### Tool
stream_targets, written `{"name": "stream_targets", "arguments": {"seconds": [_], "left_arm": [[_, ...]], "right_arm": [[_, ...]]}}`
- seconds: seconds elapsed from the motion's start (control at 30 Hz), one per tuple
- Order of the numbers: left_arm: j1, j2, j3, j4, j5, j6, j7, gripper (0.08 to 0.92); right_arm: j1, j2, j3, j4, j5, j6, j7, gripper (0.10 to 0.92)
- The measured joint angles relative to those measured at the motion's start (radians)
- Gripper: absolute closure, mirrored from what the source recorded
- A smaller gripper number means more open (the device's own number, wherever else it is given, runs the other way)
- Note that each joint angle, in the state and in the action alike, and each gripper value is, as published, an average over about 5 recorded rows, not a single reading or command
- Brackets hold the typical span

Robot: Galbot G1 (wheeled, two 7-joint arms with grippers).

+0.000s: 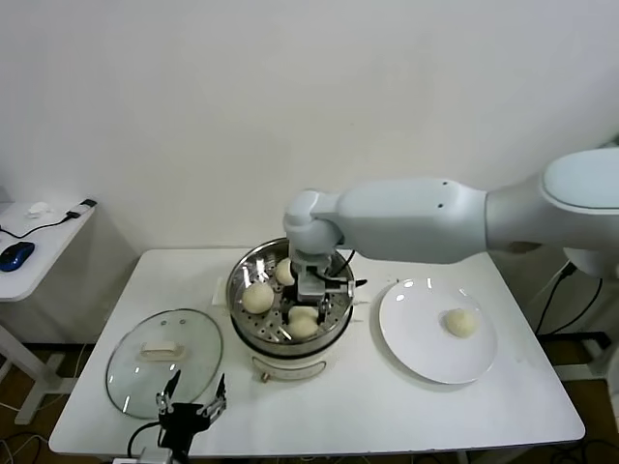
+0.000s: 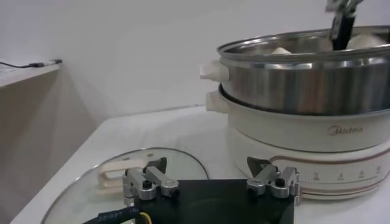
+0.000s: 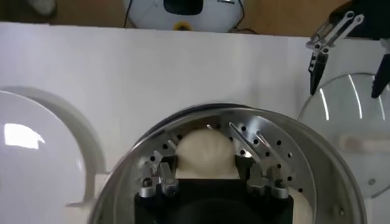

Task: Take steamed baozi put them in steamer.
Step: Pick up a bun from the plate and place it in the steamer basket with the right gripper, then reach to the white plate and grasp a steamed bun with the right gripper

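The steamer stands mid-table and holds three baozi: one at the left, one at the back, one at the front. My right gripper reaches down into the pot. In the right wrist view its fingers press both sides of the front baozi, which is still just above the perforated tray. A fourth baozi lies on the white plate. My left gripper is open and empty near the table's front edge.
A round glass lid lies flat left of the steamer, partly under my left gripper. The steamer wall rises just beyond it. The plate is right of the steamer. A side table with a blue mouse stands far left.
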State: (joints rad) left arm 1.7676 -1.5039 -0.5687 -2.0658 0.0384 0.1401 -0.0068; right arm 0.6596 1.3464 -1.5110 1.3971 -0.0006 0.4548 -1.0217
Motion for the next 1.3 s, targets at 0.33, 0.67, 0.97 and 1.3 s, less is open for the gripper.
{"name": "stream_targets", "arguments": {"seconds": [0.33,0.67,0.97,1.3], "left_arm": [[0.006,0.000,0.002,-0.002,0.000,-0.003,-0.001,0.177],[0.012,0.000,0.013,-0.006,0.009,-0.010,0.000,0.177],[0.012,0.000,0.016,-0.013,0.013,-0.012,0.003,0.177],[0.007,-0.001,0.021,-0.017,0.013,-0.013,0.003,0.177]], "right_arm": [[-0.050,0.027,0.015,-0.048,-0.042,0.020,0.030,0.375],[-0.020,0.021,0.006,-0.057,0.023,0.053,0.012,0.207],[0.088,-0.008,-0.016,-0.090,0.169,0.093,-0.041,0.202],[0.262,-0.155,-0.139,-0.168,0.382,-0.003,-0.090,0.202]]}}
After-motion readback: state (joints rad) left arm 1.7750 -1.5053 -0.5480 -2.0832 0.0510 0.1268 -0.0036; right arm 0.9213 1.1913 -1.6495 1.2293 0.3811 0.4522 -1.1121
